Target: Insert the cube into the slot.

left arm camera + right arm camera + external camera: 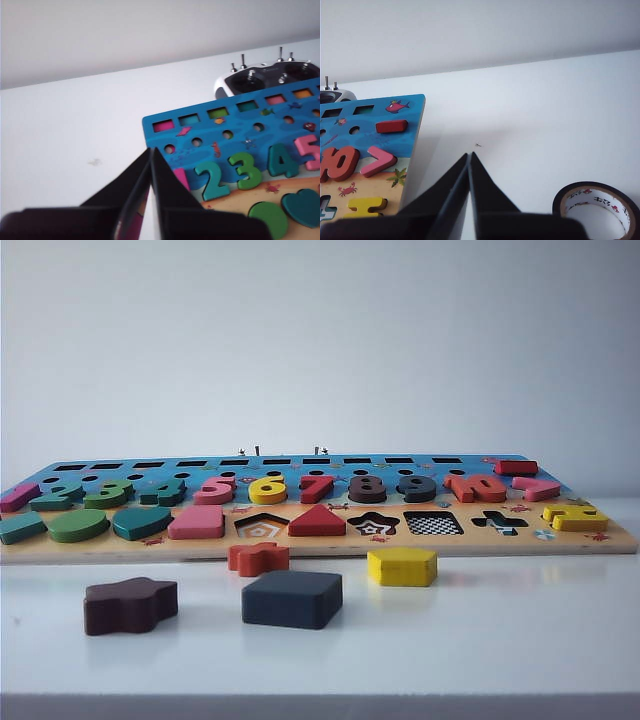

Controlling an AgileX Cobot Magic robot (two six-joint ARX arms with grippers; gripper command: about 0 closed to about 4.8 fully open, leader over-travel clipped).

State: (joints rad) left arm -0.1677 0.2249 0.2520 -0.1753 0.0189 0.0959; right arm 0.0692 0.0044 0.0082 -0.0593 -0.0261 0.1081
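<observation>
The cube (pixel 292 599), a flat dark navy-grey square block, lies on the white table in front of the puzzle board (pixel 320 540) in the exterior view. The slot (pixel 433 524), a square recess with a checkerboard bottom, sits in the board's front row, right of centre. No arm shows in the exterior view. My left gripper (pixel 150 150) is shut and empty above the board's left end, near the numbers 2 and 3. My right gripper (pixel 469 155) is shut and empty over bare table just off the board's right edge. The cube and the slot are out of both wrist views.
A dark brown wavy block (pixel 130 605), an orange piece (pixel 258 558) and a yellow pentagon (pixel 401 566) lie in front of the board. A radio controller (pixel 267 77) sits behind the board. A tape roll (pixel 596 210) lies on the table near the right gripper.
</observation>
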